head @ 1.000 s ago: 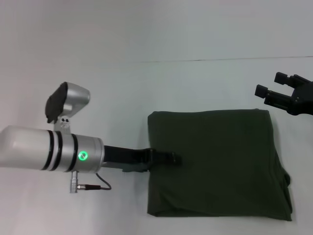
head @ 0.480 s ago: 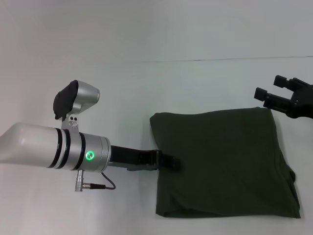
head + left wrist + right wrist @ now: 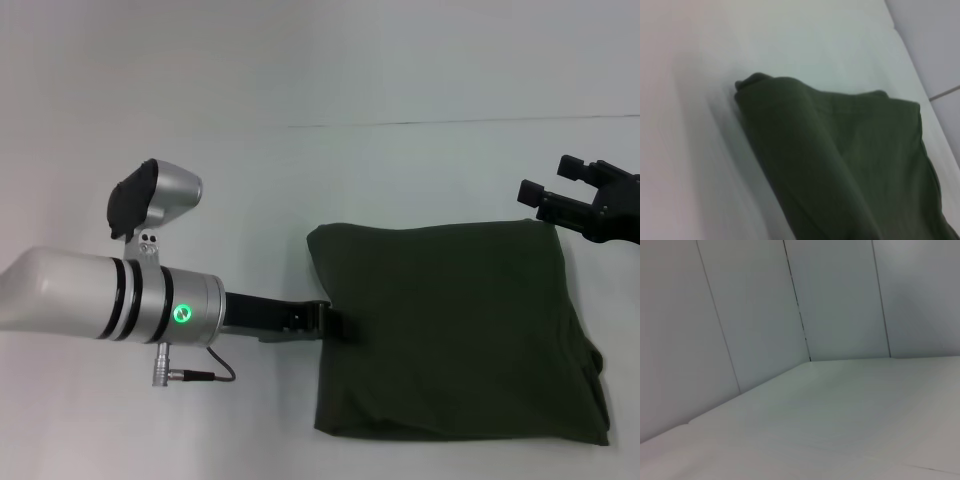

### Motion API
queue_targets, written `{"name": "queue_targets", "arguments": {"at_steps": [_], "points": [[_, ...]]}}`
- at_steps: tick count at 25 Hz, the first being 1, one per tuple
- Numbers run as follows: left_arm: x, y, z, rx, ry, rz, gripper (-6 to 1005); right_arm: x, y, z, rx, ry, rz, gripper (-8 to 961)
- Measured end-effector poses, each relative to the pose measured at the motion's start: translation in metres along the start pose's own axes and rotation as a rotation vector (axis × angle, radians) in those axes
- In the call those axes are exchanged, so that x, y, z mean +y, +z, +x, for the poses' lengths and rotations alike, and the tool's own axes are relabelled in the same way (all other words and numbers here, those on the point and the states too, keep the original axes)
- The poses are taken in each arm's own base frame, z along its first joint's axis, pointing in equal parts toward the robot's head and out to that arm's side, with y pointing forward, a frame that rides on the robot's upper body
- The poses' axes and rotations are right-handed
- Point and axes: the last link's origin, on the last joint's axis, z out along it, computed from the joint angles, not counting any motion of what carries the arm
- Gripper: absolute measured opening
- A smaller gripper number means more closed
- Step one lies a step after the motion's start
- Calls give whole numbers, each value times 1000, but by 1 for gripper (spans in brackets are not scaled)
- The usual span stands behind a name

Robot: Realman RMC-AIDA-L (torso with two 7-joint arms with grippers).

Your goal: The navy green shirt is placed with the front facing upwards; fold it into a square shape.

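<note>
At the shirt's left edge: left gripper (image 3: 338, 322), low over the bench; its jaws are nearly together and closing.
Far right, above the shirt's back corner: right gripper (image 3: 560, 185), jaws apart, holding nothing.
Shirt (image 3: 455, 330): folded into a rough square on the bench, plain green side up, extra layers showing along its right edge; seen close and creased in the left wrist view (image 3: 850, 165).
Bench (image 3: 300, 180): white, bare surface.
</note>
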Motion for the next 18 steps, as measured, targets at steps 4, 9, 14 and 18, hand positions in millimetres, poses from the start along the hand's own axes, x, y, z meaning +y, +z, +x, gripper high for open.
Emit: {"name": "queue_targets", "arguments": {"at_steps": [4, 9, 14, 18], "points": [[-4, -8, 3, 32, 16, 15, 129, 1, 1, 1, -3, 7, -2, 883], [-17, -28, 3, 87, 17, 53, 129, 1, 1, 1, -18, 17, 6, 884], [-33, -52, 2, 151, 11, 84, 130, 0, 1, 0, -40, 36, 17, 884], [-49, -74, -5, 185, -19, 108, 128, 0, 3, 1, -56, 57, 25, 885]]}}
